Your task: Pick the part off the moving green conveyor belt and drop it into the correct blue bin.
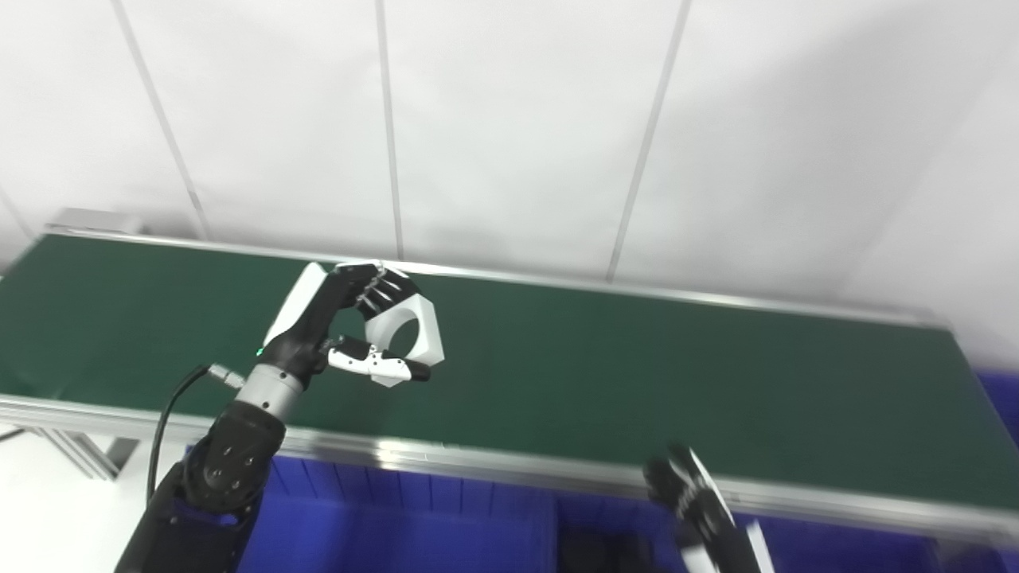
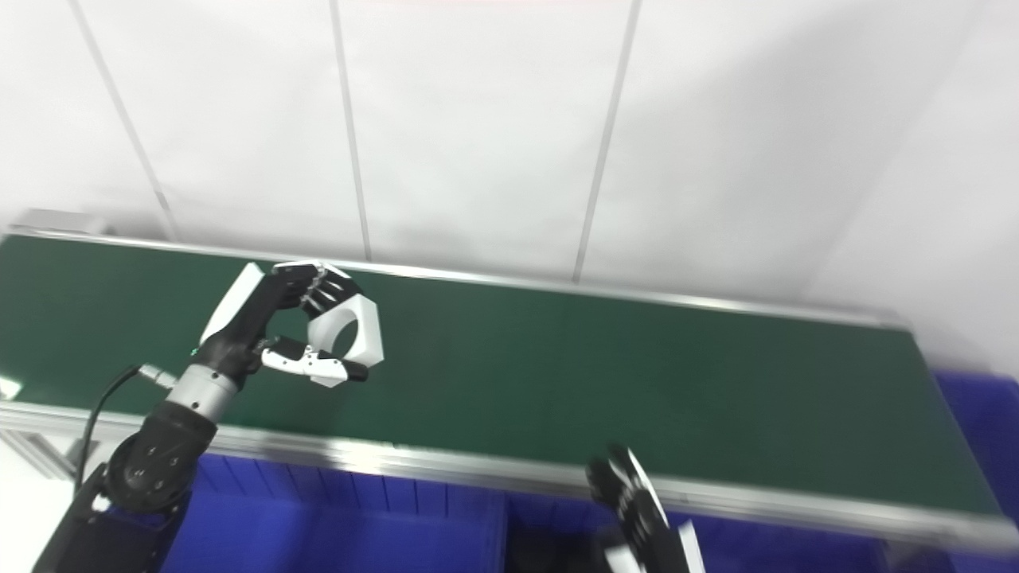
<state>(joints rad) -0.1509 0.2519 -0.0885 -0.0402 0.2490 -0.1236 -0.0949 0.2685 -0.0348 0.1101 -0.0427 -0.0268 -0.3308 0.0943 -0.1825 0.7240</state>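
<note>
Since the left robot hand [image 1: 342, 322] already pinches the white part [image 1: 407, 330] between fingers and thumb above the belt [image 1: 637, 374] at left centre of the left eye view, the pick looks done and the drop into a bin [image 1: 398, 517] remains. In the right eye view, the right robot hand [image 2: 633, 501] sits blurred at the lower edge, pointing upward; I cannot tell whether it is spread or pressed together.

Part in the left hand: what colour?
White part, square with a round hole; clearest in the left eye view.
</note>
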